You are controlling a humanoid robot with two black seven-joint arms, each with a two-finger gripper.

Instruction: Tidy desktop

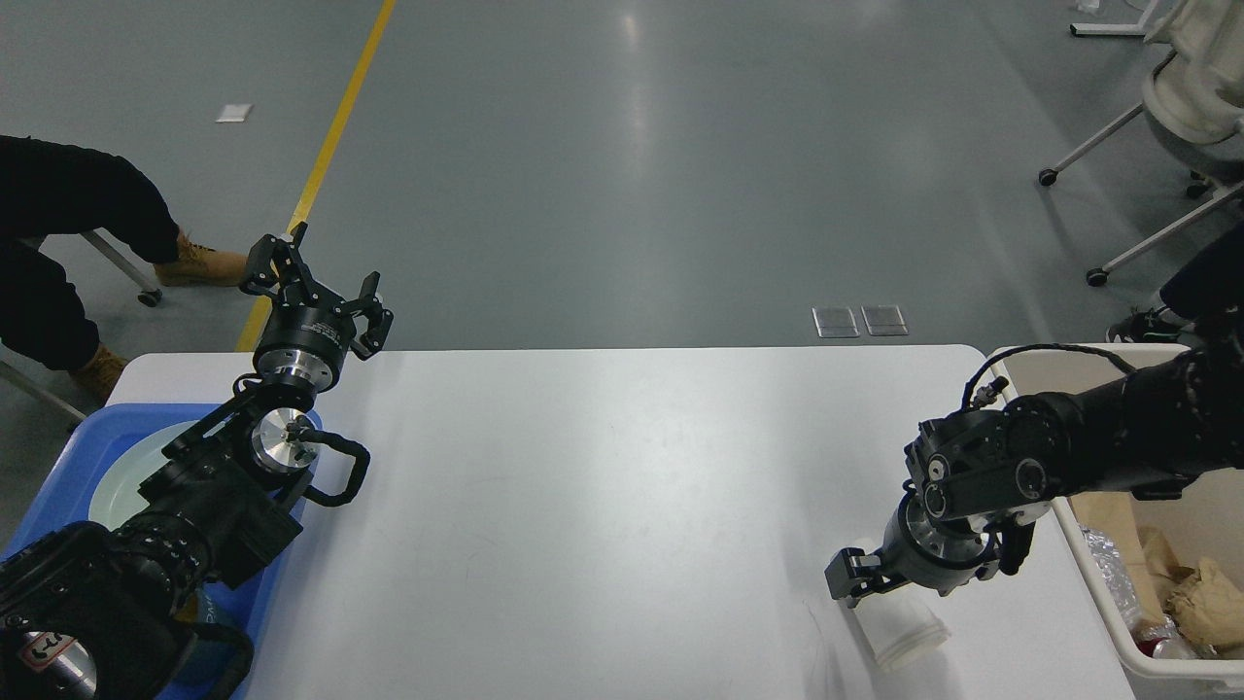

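Note:
The white desktop (pixel 603 486) spans the view. A white paper cup (pixel 904 632) lies on its side near the front right, its open rim toward me. My right gripper (pixel 855 581) is low over the cup's far closed end, touching or nearly touching it. Only one dark finger (pixel 842 583) shows clearly, so I cannot tell whether it is closed on the cup. My left gripper (pixel 321 280) is open and empty, raised above the far left edge of the desktop.
A blue tray (pixel 58 457) holding a pale plate (pixel 117 481) sits at the left under my left arm. A beige bin (pixel 1166 671) with crumpled brown paper (pixel 1205 603) and foil stands off the right edge. A person's legs (pixel 58 224) are at far left.

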